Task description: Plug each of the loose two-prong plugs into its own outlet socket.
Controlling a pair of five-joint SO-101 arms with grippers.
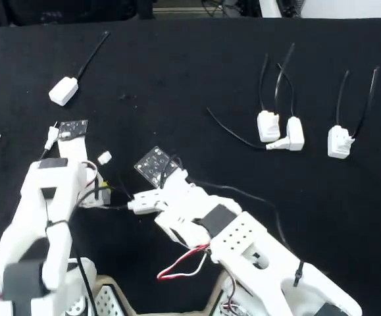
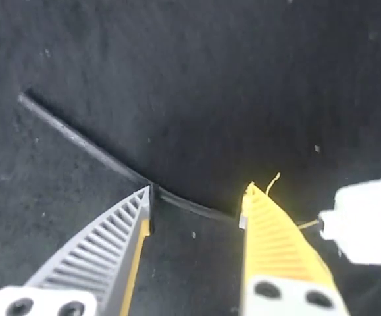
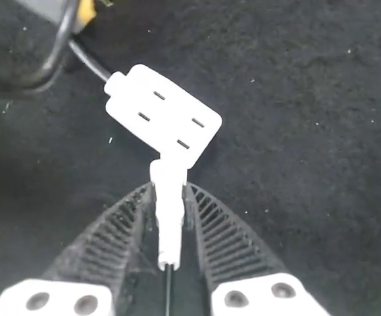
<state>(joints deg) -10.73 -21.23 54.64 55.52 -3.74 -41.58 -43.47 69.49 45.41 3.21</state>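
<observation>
Right now your right tool [image 3: 169, 197] is clamped on a white plug [image 3: 168, 227], whose front end touches the edge of the white outlet socket [image 3: 164, 118], low and left of centre in the high view, on the black worktop [image 1: 197, 66]. Your left tool [image 2: 197, 197] stands open, its tips resting against a black cable [image 2: 78, 138] at lower left.

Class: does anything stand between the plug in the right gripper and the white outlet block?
Nothing visible does. The plug, held by the right gripper, touches the edge of the outlet block.
</observation>
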